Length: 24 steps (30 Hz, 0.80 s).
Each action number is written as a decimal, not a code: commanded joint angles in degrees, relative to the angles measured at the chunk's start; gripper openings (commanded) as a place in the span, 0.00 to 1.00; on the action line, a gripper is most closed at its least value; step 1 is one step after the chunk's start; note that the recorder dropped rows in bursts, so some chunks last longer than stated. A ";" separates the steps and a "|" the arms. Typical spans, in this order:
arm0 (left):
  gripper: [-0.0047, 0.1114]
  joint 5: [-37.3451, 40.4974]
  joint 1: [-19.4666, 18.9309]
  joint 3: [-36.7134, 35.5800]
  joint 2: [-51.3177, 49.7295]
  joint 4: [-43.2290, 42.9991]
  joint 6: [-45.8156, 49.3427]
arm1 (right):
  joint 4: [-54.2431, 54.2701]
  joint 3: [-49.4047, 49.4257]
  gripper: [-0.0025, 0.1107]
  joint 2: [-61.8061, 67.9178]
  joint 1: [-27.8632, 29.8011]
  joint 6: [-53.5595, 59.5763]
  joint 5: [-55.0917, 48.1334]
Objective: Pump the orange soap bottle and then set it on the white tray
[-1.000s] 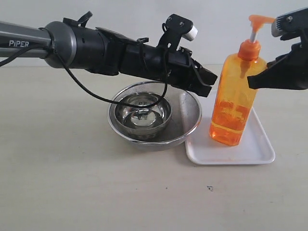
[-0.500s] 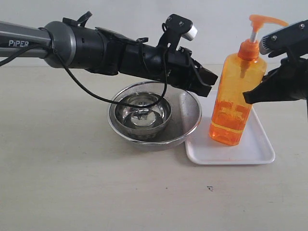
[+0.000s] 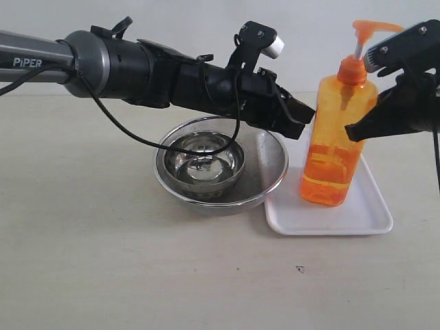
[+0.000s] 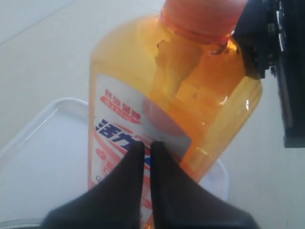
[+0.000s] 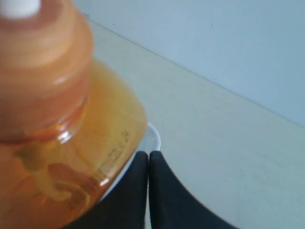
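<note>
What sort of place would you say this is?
Probably a robotics test bench, not a real kitchen: a pale table against a plain wall, two black robot arms, and staged props, an orange soap bottle on a white tray.

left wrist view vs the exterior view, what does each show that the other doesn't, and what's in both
Only the left wrist view: the label's red and blue print, and the left end effector's tips closed together right at the bottle.
Only the exterior view: the pump head, the bowl inside the larger bowl, and the whole tray.
Both: the bottle on the tray, with the right end effector beside it.
</note>
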State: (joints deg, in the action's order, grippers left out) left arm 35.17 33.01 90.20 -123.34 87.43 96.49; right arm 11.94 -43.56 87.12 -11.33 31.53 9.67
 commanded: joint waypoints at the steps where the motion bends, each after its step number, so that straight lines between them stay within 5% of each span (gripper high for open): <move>1: 0.08 1.28 0.36 0.10 -0.06 0.67 -0.51 | -1.20 -3.02 0.02 1.19 0.00 0.10 -2.49; 17: 0.08 -0.30 0.14 0.10 -0.06 0.45 -1.78 | -2.10 -3.87 0.02 1.46 0.00 -0.01 -4.89; 24: 0.08 -2.64 -1.92 0.10 0.72 -6.96 -9.74 | -1.47 -3.87 0.02 -0.45 1.00 -0.64 -7.75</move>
State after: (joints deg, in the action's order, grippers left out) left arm 33.07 31.96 90.20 -123.34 82.66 89.97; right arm 10.70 -47.24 88.05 -11.33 31.31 2.75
